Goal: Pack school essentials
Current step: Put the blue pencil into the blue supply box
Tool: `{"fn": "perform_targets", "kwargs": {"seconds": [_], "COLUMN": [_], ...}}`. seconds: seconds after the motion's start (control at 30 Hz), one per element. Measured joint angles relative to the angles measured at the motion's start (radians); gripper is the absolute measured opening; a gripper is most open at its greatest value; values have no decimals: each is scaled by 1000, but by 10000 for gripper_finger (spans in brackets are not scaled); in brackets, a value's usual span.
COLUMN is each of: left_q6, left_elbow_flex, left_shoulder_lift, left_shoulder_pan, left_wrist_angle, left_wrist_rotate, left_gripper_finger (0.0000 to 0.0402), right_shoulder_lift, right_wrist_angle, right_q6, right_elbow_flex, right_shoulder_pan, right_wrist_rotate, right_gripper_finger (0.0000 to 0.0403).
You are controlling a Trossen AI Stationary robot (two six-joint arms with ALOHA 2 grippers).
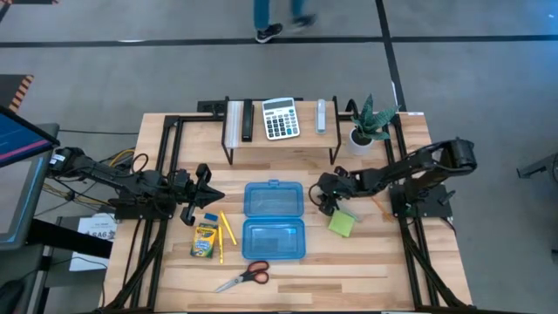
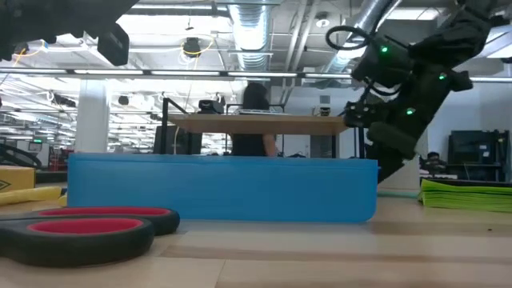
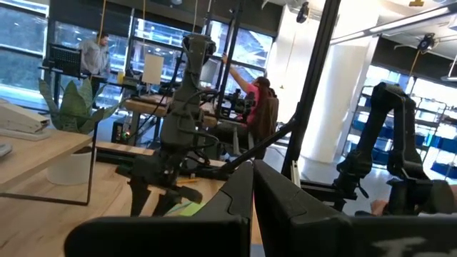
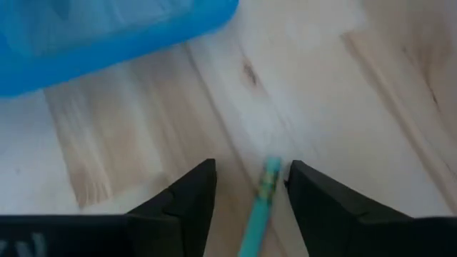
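Clearly the open blue pencil case sits mid-table. Beside it, the right gripper stands spread, holding nothing, straddling a thin teal pencil lying flat: light, stiff, roll-prone; pinch mid-shaft. The left gripper waits, shut.

Red-handled scissors flat at front edge, crayon box — yellow pencils beside it, lime-green sticky-note pad right.

Blue box, red-handled scissors, lime-green pad, yellow pencils, pale wood table.
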Motion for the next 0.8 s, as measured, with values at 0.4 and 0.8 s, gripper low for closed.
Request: {"fn": "perform_targets", "kwargs": {"seconds": [0.4, 0.8], "left_q6": [-1, -1], "left_elbow_flex": [0, 0], "left_shoulder_lift": [0, 0], "left_shoulder_pan": [0, 0], "left_wrist_angle": [1, 0], "left_wrist_rotate": [0, 0], "left_gripper_finger": [0, 0], "right_shoulder_lift": [26, -32], "right_wrist_angle": [22, 18], "right_q6": [-26, -40], "right_elbow_flex": [-1, -11], "right_shoulder_pan": [-12, -15], "right_wrist_rotate": [4, -11], "right_gripper_finger": [42, 4]}}
